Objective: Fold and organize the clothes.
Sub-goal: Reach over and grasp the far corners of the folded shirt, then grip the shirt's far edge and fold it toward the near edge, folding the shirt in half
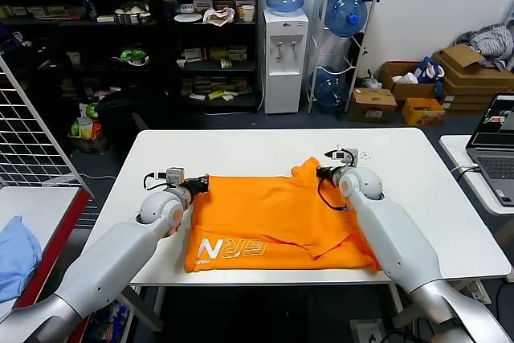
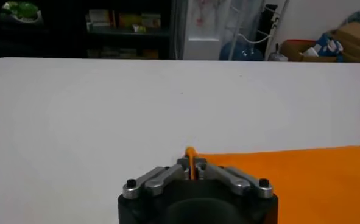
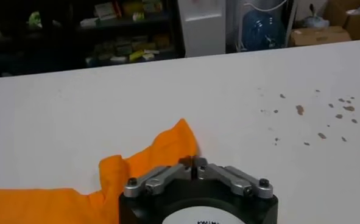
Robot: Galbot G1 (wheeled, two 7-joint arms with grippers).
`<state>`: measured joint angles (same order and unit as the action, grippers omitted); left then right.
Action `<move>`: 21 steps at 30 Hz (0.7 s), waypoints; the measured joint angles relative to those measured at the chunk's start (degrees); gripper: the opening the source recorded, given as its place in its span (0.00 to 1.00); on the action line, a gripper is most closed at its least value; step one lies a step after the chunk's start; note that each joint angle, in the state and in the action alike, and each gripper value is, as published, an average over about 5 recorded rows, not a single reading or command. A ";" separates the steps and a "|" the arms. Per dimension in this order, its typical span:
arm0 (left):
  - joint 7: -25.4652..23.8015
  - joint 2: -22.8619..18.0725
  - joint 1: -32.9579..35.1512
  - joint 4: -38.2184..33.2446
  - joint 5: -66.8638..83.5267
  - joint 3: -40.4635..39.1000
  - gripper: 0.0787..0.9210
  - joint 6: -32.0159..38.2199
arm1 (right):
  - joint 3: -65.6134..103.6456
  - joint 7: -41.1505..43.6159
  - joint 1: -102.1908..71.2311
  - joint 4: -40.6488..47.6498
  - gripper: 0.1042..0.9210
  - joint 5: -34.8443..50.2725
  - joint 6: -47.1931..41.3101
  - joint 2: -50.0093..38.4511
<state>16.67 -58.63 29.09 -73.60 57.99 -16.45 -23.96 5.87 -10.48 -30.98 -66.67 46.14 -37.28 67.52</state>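
Observation:
The orange T-shirt point(image 1: 273, 218) lies spread on the white table point(image 1: 265, 146), partly folded, with its white lettering point(image 1: 233, 248) on the near strip. My left gripper point(image 1: 199, 184) is at the shirt's far left corner, shut on a thin fold of its edge point(image 2: 192, 155). My right gripper point(image 1: 321, 173) is at the far right edge, fingers closed together. The orange cloth point(image 3: 161, 152) bunches up into a peak against its fingertips point(image 3: 186, 164). Both grippers sit low over the table.
A light blue cloth point(image 1: 16, 259) lies on a side table at the left. A laptop point(image 1: 498, 146) stands on another table at the right. The far half of the white table point(image 2: 167, 97) is bare, with small brown spots point(image 3: 326, 109) near the right gripper.

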 measured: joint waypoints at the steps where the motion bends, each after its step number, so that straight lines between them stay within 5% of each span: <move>1: 0.08 -0.01 -0.01 -0.04 0.02 0.07 0.03 -0.01 | 0.09 0.02 -0.12 -0.22 0.02 0.07 0.20 -0.12; 21: 2.68 3.97 4.02 -9.43 1.39 3.19 0.02 -0.15 | 4.43 -2.18 -8.01 -14.35 0.02 5.15 1.11 -6.50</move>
<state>19.35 -54.65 33.11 -83.03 59.38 -13.27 -24.11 10.30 -12.67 -38.99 -81.02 51.29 -36.17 61.02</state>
